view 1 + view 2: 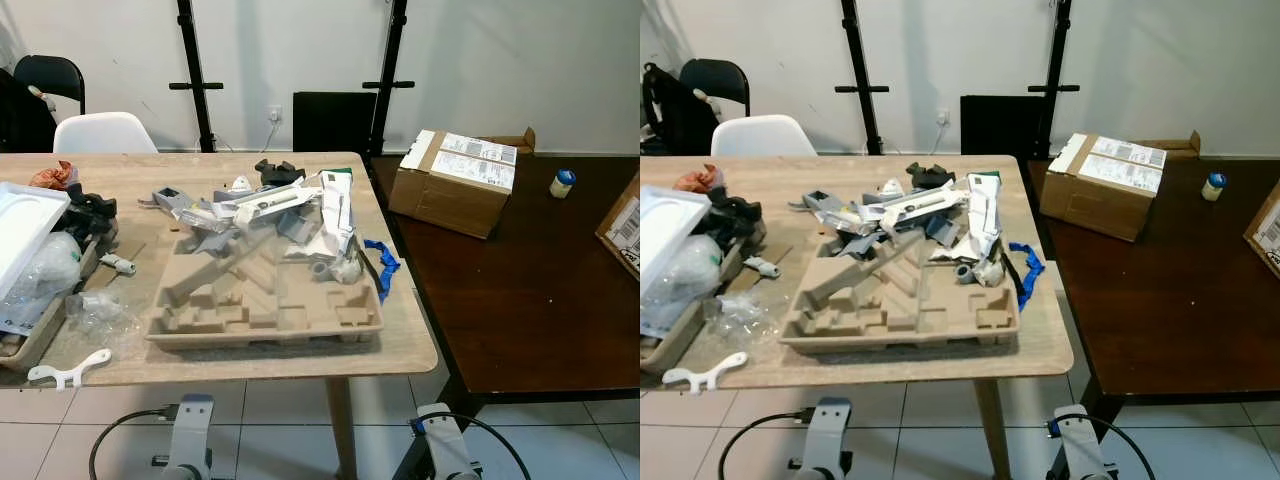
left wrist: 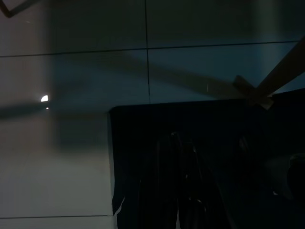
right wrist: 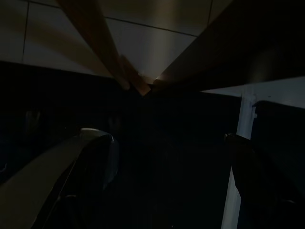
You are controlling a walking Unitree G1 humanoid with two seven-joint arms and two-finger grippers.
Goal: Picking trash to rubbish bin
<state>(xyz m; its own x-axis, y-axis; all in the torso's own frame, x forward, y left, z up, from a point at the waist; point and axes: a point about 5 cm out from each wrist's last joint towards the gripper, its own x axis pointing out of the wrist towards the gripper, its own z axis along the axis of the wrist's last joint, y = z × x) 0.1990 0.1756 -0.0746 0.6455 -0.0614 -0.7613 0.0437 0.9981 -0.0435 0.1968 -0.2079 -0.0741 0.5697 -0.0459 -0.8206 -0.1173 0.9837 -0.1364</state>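
While both arms hang idle below the desk (image 1: 400, 345) edge, how far the left claw (image 2: 186, 191) is open cannot be told; the right claw (image 3: 167, 181) is spread, nothing held. Nearest, a moulded pulp tray (image 1: 262, 310) is judged light but bulky; its rim should be gripped. Beyond it, loose plastic scraps (image 1: 270, 210) are piled.

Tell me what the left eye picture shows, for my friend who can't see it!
A light wooden table holds a brown moulded pulp tray with a heap of grey and white plastic scraps at its far end. To its right, a dark table carries a cardboard box. Both robot arms hang idle below the table edge.
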